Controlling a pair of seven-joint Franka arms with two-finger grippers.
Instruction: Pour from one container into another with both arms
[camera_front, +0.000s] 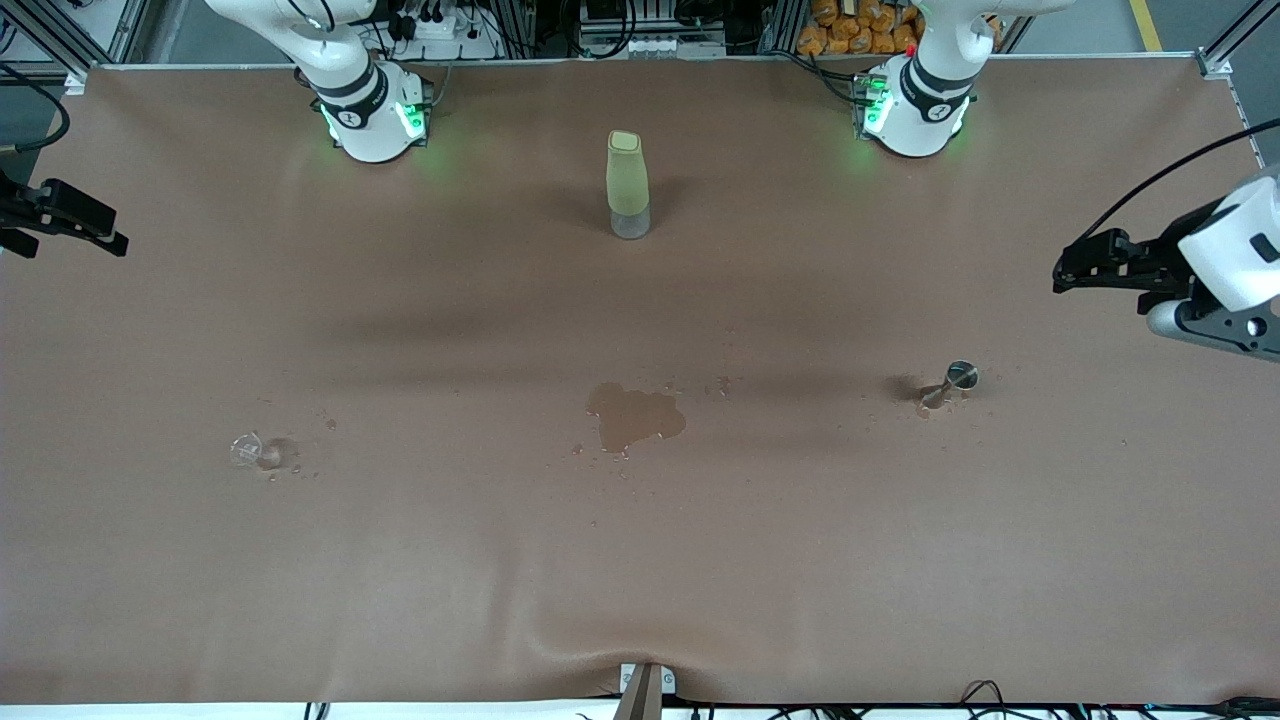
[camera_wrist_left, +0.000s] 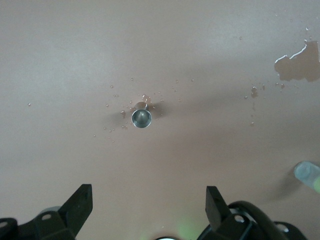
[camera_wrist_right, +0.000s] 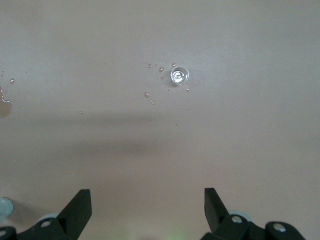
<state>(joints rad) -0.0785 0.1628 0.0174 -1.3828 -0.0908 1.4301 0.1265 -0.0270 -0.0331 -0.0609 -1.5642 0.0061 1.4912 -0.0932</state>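
The brown bench (camera_front: 640, 560) carries three small items and a spill. The tiny clear glass cup (camera_front: 247, 451) stands upright toward the right arm's end of the bench, with a few droplets scattered on the surface just beside it; in the right wrist view the same cup (camera_wrist_right: 179, 76) shows from above as a small clear ring, drops of liquid dotted around it. The steel jigger (camera_front: 953, 382) stands upright toward the left arm's end, a little farther from the front camera than the cup and well apart from it; seen from above in the left wrist view, the jigger (camera_wrist_left: 141, 118) shows its round open rim, and fine droplets speckle the bench around it. Between the two, near the middle of the bench, lies a dark wet puddle (camera_front: 633, 416) with smaller splashes near its edges. A tall pale-green bottle (camera_front: 627, 184) with a clear base stands upright farther from the front camera than the puddle, between the two arm bases. The left gripper (camera_front: 1072, 268) hangs in the air over the left arm's end of the bench, its jaws apart and empty, as its black fingers (camera_wrist_left: 80, 205) show with the jigger in the gap between them but well below. The right gripper (camera_front: 95, 232) hangs over the right arm's edge of the bench, jaws likewise spread wide with nothing in them, its fingers (camera_wrist_right: 80, 210) clear of the cup.
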